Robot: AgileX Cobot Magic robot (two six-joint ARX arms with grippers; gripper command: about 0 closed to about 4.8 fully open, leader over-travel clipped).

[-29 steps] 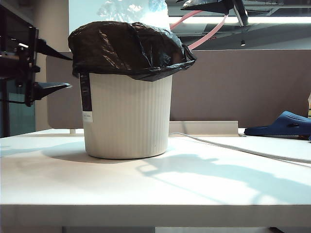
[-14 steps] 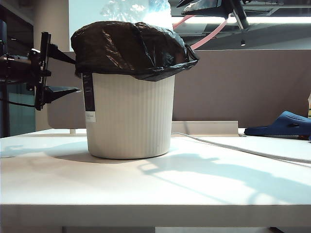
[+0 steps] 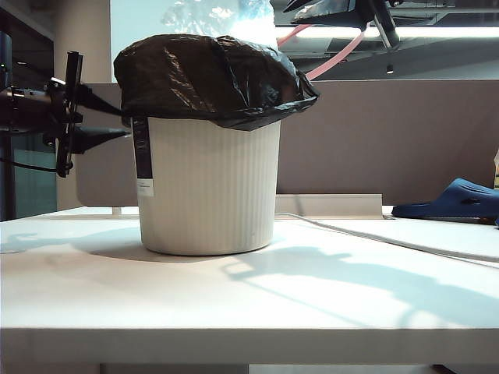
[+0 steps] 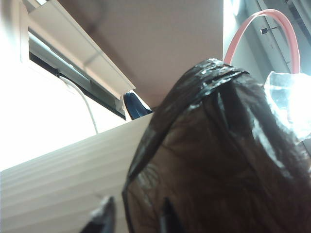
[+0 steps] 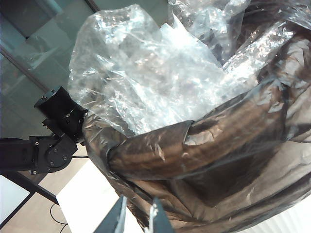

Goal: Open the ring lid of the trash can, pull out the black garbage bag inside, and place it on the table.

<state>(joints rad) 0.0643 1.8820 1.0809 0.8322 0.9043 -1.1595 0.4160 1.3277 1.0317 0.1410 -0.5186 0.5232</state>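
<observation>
The left tool (image 3: 115, 121) is at the left side of the trash can (image 3: 209, 187), level with the rim. Its two fingers are one above the other and partly drawn together around the folded hem of the garbage bag (image 3: 207, 78). In the left wrist view the left tool (image 4: 136, 218) has the hem between its tips, but I cannot tell if they already pinch it or only stand around it.

The trash can stands on the left half of the table (image 3: 312, 296), back from the front edge. The bag is inside it, folded over the rim, with clear crumpled plastic (image 3: 214, 15) on top.

Above the right side of the can the right tool (image 3: 360, 19) is slightly open and empty, and the pink ring lid (image 3: 331, 58) stands tilted up, so the mouth is free.

The bag must go out upward, along the can's upright axis. It lies directly to the right of the left tool, so I judge that the left arm is the nearer one for the pull.
</observation>
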